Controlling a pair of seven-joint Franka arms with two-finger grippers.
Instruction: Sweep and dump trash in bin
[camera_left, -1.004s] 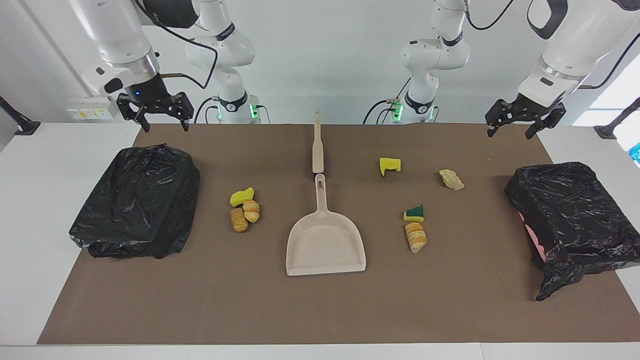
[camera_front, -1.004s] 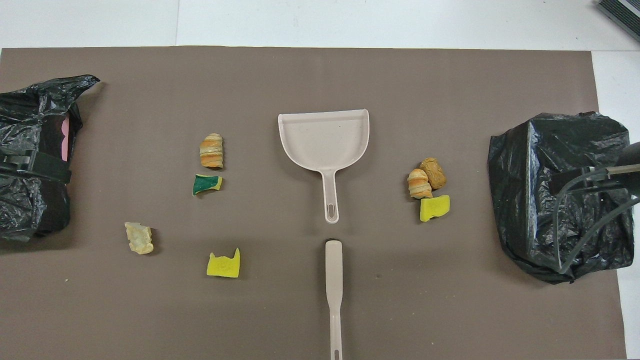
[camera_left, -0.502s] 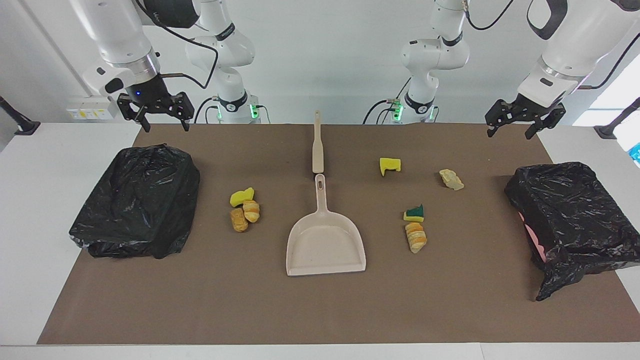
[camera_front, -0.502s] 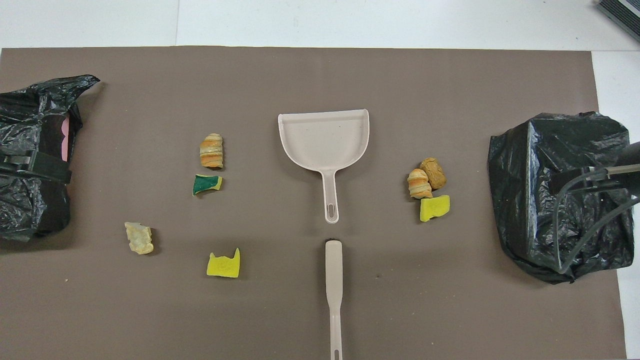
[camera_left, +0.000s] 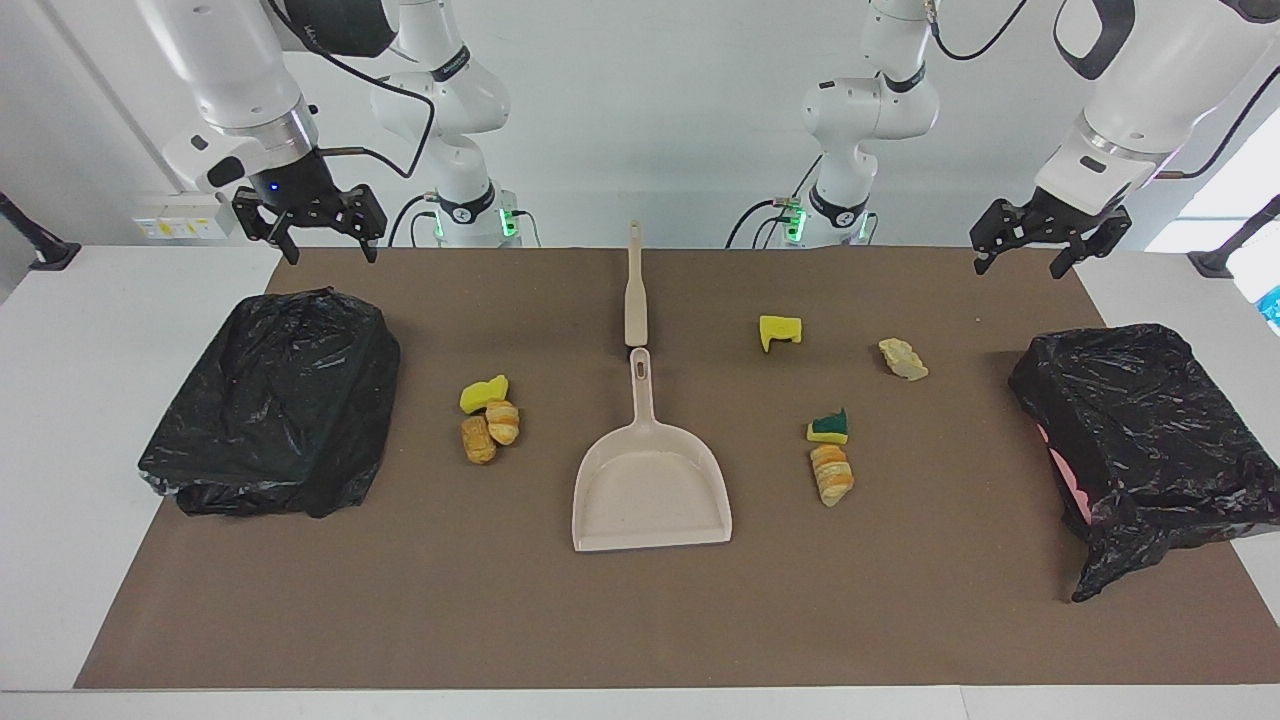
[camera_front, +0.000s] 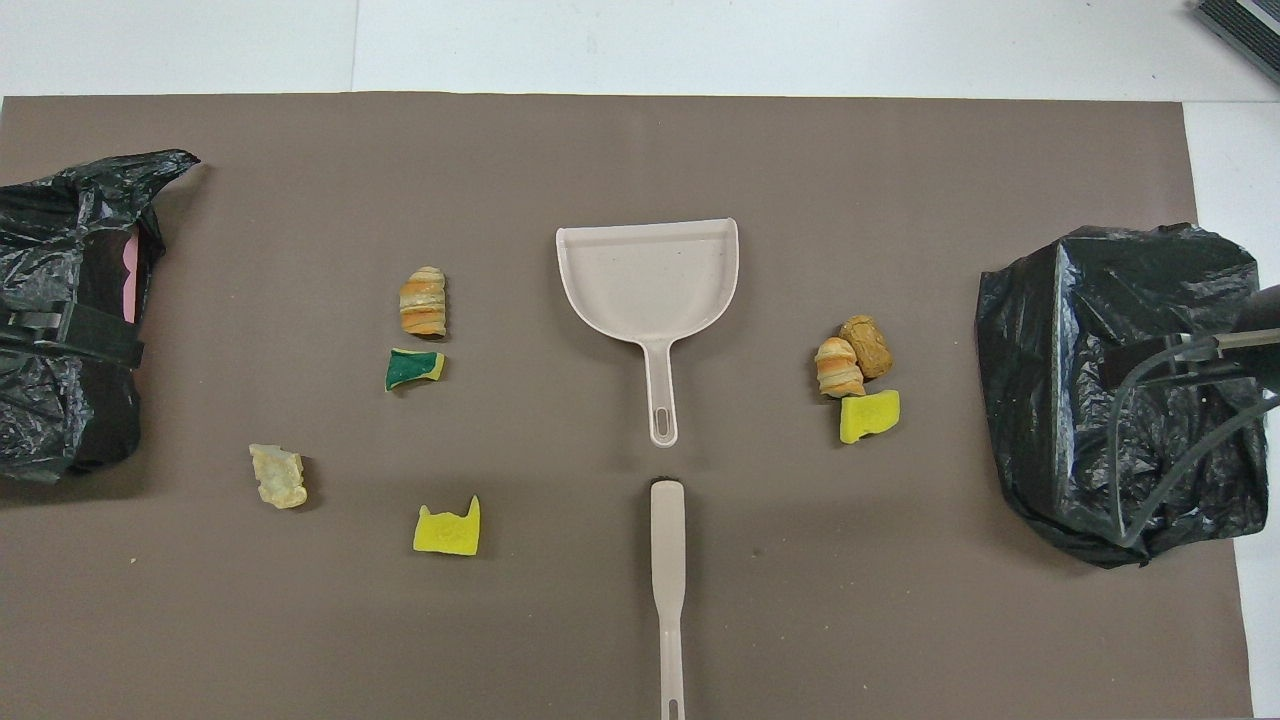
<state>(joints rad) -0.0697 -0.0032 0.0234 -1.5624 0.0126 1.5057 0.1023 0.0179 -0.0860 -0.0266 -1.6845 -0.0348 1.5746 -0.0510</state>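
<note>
Facing view: both claws hang wide apart, left claw (camera_left: 1035, 255) and right claw (camera_left: 322, 236) well apart from the trash (camera_left: 830, 474), its long axis running toward the robots.

Dustpan (camera_front: 648, 275) mid-mat, brush (camera_front: 667, 590) nearer robots, trash (camera_front: 447, 530) scattered.

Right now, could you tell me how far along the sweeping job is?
Nothing is done: all seven scraps lie on the mat, the dustpan is empty, the brush untouched. Left hand and right hand wait open, holding nothing. Sweeping and dumping into a bin remain.
</note>
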